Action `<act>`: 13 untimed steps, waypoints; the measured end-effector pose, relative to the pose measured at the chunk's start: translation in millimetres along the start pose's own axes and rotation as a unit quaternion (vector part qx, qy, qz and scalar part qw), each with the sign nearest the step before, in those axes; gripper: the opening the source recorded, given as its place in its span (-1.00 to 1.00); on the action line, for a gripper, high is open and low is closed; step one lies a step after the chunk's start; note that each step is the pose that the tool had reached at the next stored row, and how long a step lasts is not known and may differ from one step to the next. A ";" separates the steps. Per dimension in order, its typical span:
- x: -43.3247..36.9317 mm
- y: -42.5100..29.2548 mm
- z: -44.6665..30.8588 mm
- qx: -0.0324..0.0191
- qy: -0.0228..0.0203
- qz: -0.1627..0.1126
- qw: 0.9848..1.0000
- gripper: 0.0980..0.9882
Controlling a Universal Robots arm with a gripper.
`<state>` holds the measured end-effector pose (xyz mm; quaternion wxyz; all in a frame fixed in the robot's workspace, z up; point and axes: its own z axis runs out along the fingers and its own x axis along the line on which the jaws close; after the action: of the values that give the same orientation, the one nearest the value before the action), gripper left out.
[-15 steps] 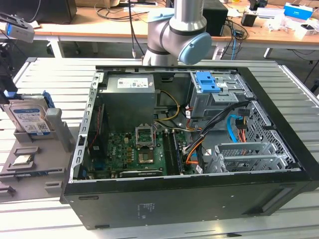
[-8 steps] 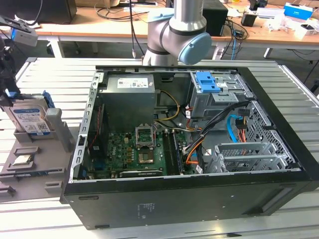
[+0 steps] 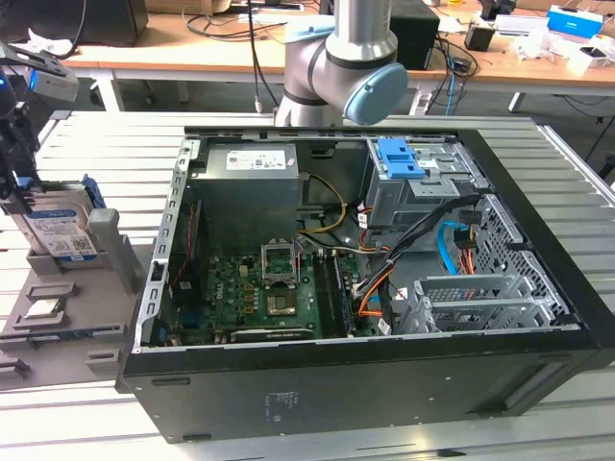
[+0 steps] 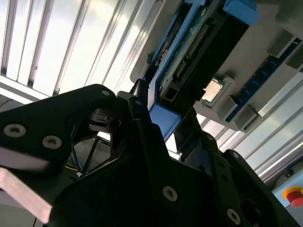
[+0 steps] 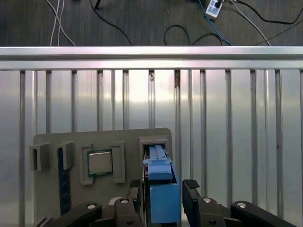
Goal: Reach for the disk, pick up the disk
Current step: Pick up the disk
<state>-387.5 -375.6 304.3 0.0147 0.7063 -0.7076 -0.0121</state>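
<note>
One open black metal computer case (image 3: 384, 384) sits mid-table. At the exterior view's left, one grey plastic holder tray (image 3: 67, 338) carries one upright silver rectangular disk with a blue side bracket (image 3: 58, 226) and one small square silver chip (image 3: 44, 309). My single arm (image 3: 336, 48) reaches over from the far side, and my gripper (image 5: 164, 185) hangs spread above the slotted disk, a finger on each side.

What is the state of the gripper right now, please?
Gripper: straddling the disk, which stands in its grey holder; whether it is open or shut on the disk cannot be told.
</note>
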 end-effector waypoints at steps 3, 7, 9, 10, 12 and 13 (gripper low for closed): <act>-0.1 -0.2 5.9 0.000 0.000 -0.005 1.000 -0.14; -0.1 -0.4 10.6 0.000 0.000 -0.007 1.000 -0.14; -0.1 -0.5 13.1 0.000 0.000 -0.008 1.000 -0.14; -0.1 -0.5 13.4 0.000 0.000 -0.008 1.000 -0.14; -0.1 -0.5 13.6 0.000 0.000 -0.008 1.000 -0.14; -0.1 -0.5 13.7 0.000 0.000 -0.008 1.000 -0.14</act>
<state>-387.5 -375.6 290.6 0.0149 0.7120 -0.7019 -0.0120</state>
